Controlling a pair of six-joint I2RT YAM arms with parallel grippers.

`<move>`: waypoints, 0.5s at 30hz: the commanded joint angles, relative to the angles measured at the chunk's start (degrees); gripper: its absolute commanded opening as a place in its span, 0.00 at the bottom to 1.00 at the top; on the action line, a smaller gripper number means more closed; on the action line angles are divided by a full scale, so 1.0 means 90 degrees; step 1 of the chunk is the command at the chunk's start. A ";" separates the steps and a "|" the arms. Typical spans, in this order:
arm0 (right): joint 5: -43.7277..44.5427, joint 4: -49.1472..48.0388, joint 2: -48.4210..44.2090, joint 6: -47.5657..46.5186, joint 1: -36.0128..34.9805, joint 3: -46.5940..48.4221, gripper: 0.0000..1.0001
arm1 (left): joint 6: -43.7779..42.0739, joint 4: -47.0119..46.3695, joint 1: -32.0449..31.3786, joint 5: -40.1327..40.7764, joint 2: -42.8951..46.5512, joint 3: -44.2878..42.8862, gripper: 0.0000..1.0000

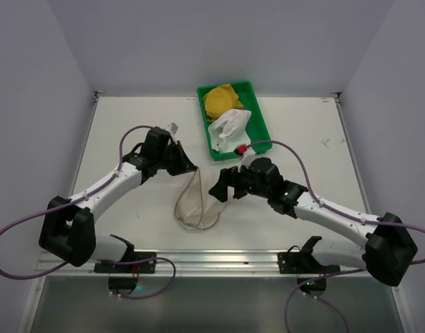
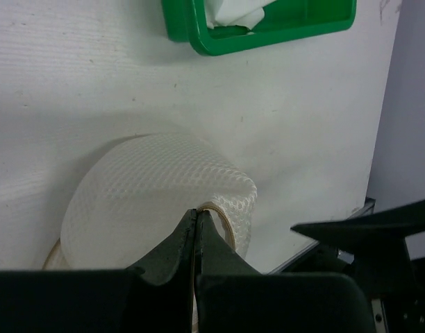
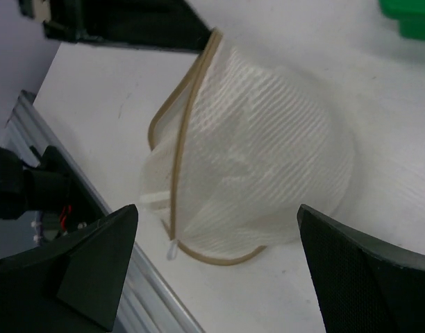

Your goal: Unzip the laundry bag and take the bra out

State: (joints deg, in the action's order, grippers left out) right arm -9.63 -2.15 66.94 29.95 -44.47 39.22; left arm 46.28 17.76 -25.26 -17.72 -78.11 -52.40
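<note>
Laundry bag (image 1: 197, 202) is on the table (image 1: 129, 125), roughly in the middle btw the two arms and nearer the front edge than the back. It's white see-through mesh w/ a tan rim (image 3: 176, 182) round the opening. It's lying more or less on its side, w/ the rim loop standing up off the table. Mesh is too hazy to say if anything's inside, tbh.

Left gripper (image 1: 188, 166): fingers squeezed tight together, clamped on the tan rim at the far end of the bag. Its wrist cam shows the rim pinched right at the tips, w/ the mesh bulging out beyond.

Right gripper (image 3: 218, 208): fingers spread wide apart, holding nothing. It hovers just beside the bag on the right and isn't touching it afaict. Its cam looks straight at the bag btw the two fingers. There's a small white tab (image 3: 172, 248) sticking out at the low part of the rim, but it's too small to tell if that's the zip pull.

Green tray (image 1: 257, 111) is at the back of the table, well apart from the bag. It has a yellow thing (image 1: 221, 100) and a crumpled white cloth (image 1: 230, 125) in it, the white one nearer the arms. Can't tell if either is the bra.
</note>
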 commanded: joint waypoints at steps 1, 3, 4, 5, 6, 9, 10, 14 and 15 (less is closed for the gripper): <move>0.0531 -0.0172 -0.0231 0.0509 -0.0731 0.0056 0.99 | 0.0258 -0.0254 -0.0036 0.0591 0.0007 -0.0242 0.00; 0.0814 -0.0093 -0.0114 0.0529 -0.0927 0.0114 0.99 | 0.0151 -0.0245 -0.0045 0.0660 -0.0003 -0.0232 0.00; 0.0835 0.0033 0.0070 0.0529 -0.0919 0.0240 0.99 | 0.0006 -0.0254 -0.0045 0.0640 0.0006 -0.0232 0.00; 0.0913 0.0092 0.0150 0.0500 -0.0928 0.0309 0.99 | -0.0064 -0.0216 -0.0045 0.0621 0.0036 -0.0223 0.01; 0.1059 0.0151 0.0228 0.0471 -0.0928 0.0387 0.99 | -0.0190 -0.0070 -0.0045 0.0746 0.0094 -0.0203 0.12; 0.1196 0.0220 0.0521 0.0140 -0.0928 0.0758 0.99 | -0.0337 0.0291 -0.0036 0.1194 0.0542 -0.0028 0.34; 0.1274 0.0539 0.0773 0.0042 -0.0938 0.1078 0.99 | -0.0376 0.0379 -0.0045 0.1284 0.0679 0.0031 0.40; 0.1402 0.0854 0.1243 -0.0660 -0.0928 0.1735 0.99 | -0.0474 0.0838 -0.0036 0.1528 0.1420 0.0353 0.69; 0.1382 0.0912 0.1302 -0.0817 -0.0928 0.1861 0.99 | -0.0474 0.1062 -0.0026 0.1558 0.1548 0.0412 0.77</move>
State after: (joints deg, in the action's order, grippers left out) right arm 0.34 3.77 77.38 28.40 -52.82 50.76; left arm 43.44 22.79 -25.26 -7.29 -68.34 -50.06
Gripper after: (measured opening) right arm 0.986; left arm 0.736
